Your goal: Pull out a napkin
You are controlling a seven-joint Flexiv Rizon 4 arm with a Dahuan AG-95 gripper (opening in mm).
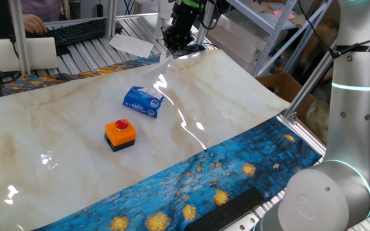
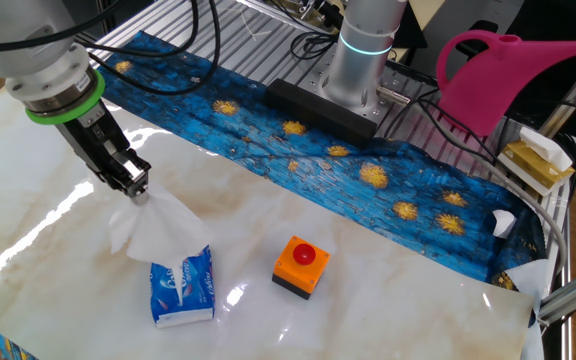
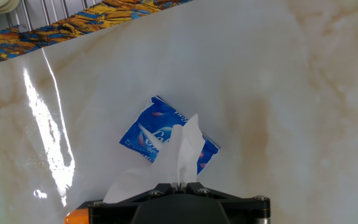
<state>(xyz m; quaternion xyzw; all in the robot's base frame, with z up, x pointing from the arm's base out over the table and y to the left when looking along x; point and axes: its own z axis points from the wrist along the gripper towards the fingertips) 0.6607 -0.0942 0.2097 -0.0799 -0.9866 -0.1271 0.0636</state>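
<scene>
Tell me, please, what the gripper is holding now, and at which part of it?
The gripper holds the napkin, pinched at its upper end; the lower end is still at the blue packet.

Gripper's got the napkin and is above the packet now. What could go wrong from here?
1. The napkin still reaches down to the blue packet, so its lower end may still be inside; the light packet could lift or drag along.
2. The gripper pinches only the top edge, so thin tissue might tear or slip.
3. A dragged packet could bump the orange button box nearby.
</scene>
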